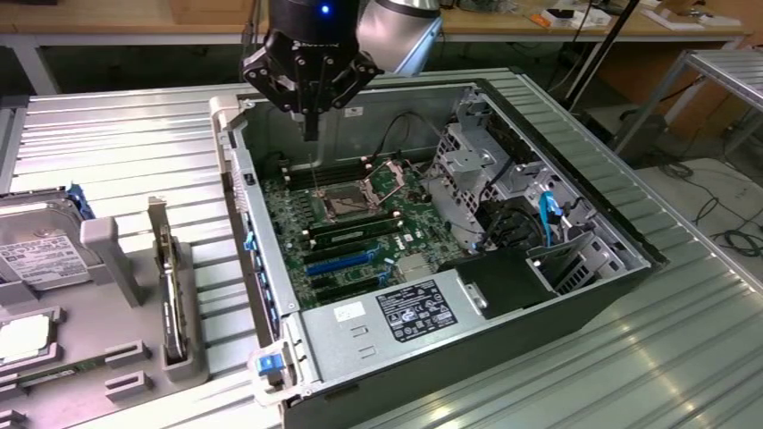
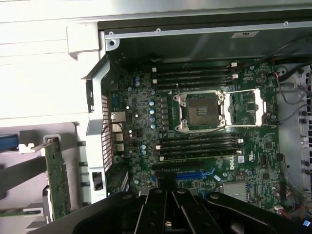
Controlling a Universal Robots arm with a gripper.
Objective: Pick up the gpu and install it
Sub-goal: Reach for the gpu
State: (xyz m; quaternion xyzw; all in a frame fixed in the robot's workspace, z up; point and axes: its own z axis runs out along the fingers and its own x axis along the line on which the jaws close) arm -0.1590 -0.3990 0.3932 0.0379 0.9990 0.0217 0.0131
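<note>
Hovers with claw point(image 1: 313, 123) clenched, empty, above the far left corner of the computer case point(image 1: 477, 357). Finds the graphics card point(image 1: 174, 295) upright in the grey rack point(image 1: 102, 246), toward the exterior view's left and nearer, long edge running near-to-far.

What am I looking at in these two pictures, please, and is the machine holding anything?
This is a robot arm ending in a pincer, a two-fingered claw. One picture comes from a camera standing off the arm, the other from a camera on its wrist. On the ribbed metal table lies an open computer case, its green motherboard exposed. The pincer hangs over the case, shut and holding nothing. At the exterior view's left a grey holder carries a hard drive and the gpu, the card to be installed, standing on edge, untouched.
</note>
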